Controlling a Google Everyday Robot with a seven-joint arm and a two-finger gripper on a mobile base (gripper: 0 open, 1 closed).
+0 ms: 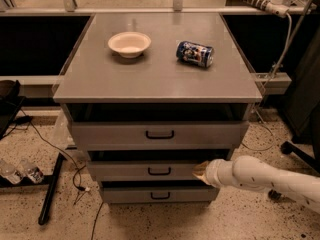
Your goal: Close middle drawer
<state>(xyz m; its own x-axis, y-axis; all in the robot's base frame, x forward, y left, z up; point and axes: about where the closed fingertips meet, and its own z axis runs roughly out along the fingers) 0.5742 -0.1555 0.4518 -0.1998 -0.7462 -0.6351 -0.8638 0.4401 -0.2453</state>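
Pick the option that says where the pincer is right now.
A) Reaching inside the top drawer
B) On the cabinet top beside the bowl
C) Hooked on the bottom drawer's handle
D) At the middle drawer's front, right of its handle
D: the pincer is low at the cabinet's front, level with the middle drawer and to the right of its black handle.

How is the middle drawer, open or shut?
Partly open: the middle drawer stands forward of the bottom drawer, with a dark gap above it. The gripper is at its right end.
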